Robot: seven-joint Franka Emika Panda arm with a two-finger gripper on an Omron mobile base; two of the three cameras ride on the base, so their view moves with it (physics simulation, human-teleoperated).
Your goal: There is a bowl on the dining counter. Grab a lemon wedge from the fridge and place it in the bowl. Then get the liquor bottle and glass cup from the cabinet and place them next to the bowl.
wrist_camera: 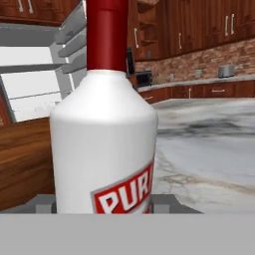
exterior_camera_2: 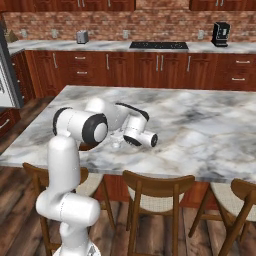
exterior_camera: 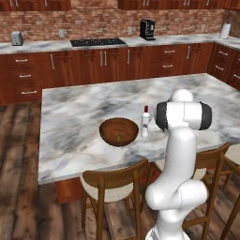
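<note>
A brown wooden bowl sits on the dining counter, with a small greenish lemon wedge in its bottom. Just right of the bowl the liquor bottle stands upright on the marble, whitish with a red cap. In the hand view the bottle is very close, with the bowl's wall to its left. My gripper is open around the bottle low on its body, one fingertip on each side. In the left base view my arm hides the hand. The fridge stands open behind. The glass cup is out of view.
Wooden chairs are tucked along the island's near edge under my arm. The wall counter behind carries a cooktop, a coffee machine and a toaster. Bare marble stretches right of the bottle.
</note>
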